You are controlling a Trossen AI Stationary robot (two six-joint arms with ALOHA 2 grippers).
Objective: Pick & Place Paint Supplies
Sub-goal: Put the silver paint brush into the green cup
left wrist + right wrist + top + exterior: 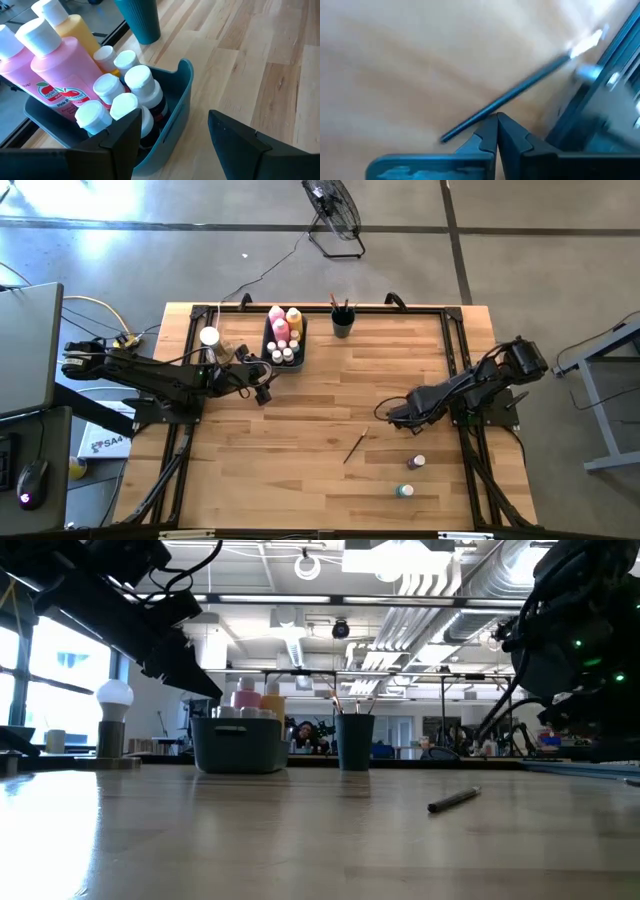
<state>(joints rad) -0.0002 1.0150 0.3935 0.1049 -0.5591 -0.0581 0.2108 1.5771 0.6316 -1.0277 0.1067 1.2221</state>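
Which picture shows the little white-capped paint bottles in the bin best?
The left wrist view: the small paint bottles fill the picture, caps and all, inside the bin. The high view shows them as tiny white dots. The low view hides them behind the bin wall; the right wrist view misses them.

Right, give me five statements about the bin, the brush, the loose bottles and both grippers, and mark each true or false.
1. The dark teal plastic bin holds pink and yellow squeeze bottles. True.
2. The thin dark-handled paintbrush stands in the dark ribbed cup. False: it lies flat on the light wooden table.
3. The left gripper has its fingers open, beside the bin. True.
4. The right gripper holds a paint bottle. False: shut and empty.
5. Two small white-capped paint bottles lie loose on the table. True.
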